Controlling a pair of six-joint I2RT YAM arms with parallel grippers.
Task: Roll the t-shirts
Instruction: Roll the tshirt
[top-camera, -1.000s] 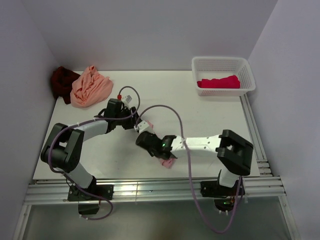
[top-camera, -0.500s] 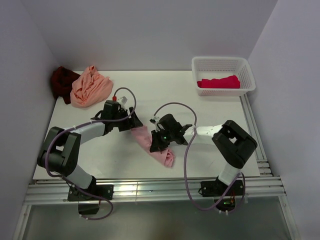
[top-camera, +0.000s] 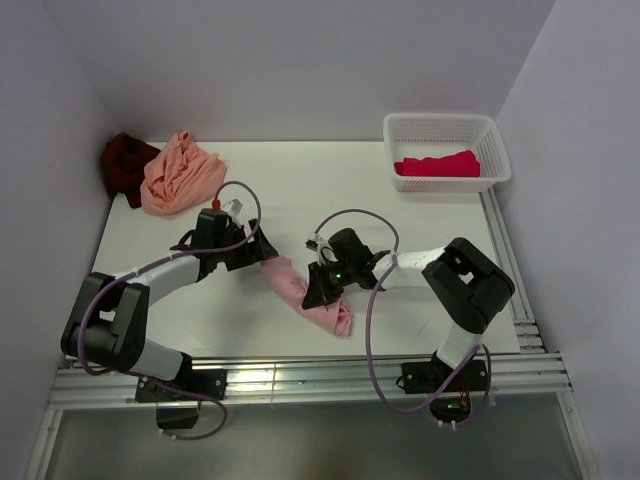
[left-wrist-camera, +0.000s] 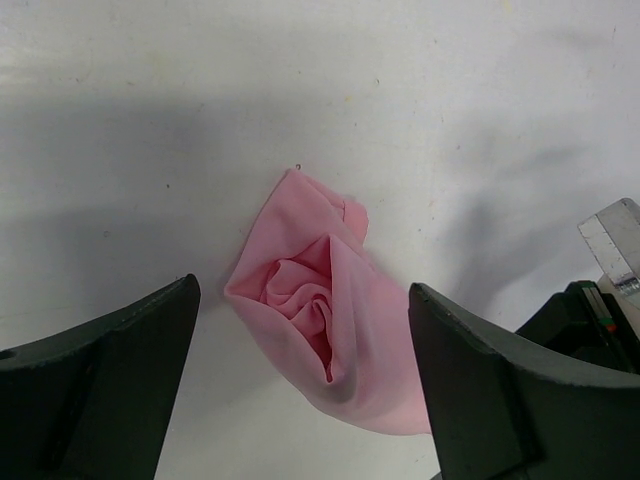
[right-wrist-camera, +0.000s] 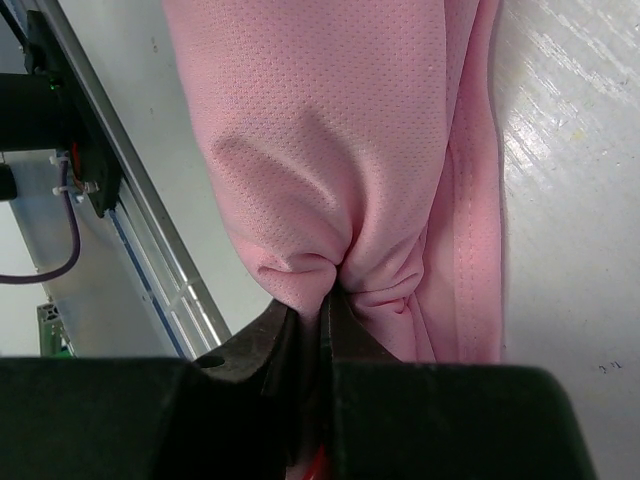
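The light pink t-shirt (top-camera: 312, 300) lies as a loose roll slanting across the table's front middle. Its spiral end (left-wrist-camera: 318, 318) faces my left gripper (left-wrist-camera: 302, 298), which stands open just short of it, touching nothing. In the top view the left gripper (top-camera: 263, 254) is at the roll's upper-left end. My right gripper (right-wrist-camera: 325, 288) is shut on a pinched fold of the pink t-shirt (right-wrist-camera: 330, 130), partway along the roll (top-camera: 316, 290). A crimson t-shirt (top-camera: 437, 164) lies in the basket. Peach (top-camera: 181, 173) and dark maroon (top-camera: 124, 165) t-shirts are heaped at the back left.
The white lattice basket (top-camera: 446, 128) stands at the back right corner. Metal rails (top-camera: 300, 378) run along the near edge and down the right side (top-camera: 508, 268). Grey walls enclose the table on three sides. Purple cables loop over both arms.
The left gripper opened wide, let go of the roll's end and drew back to the left. The right gripper stayed at the roll and turned its wrist, and the pink roll now lies stretched out on the table.
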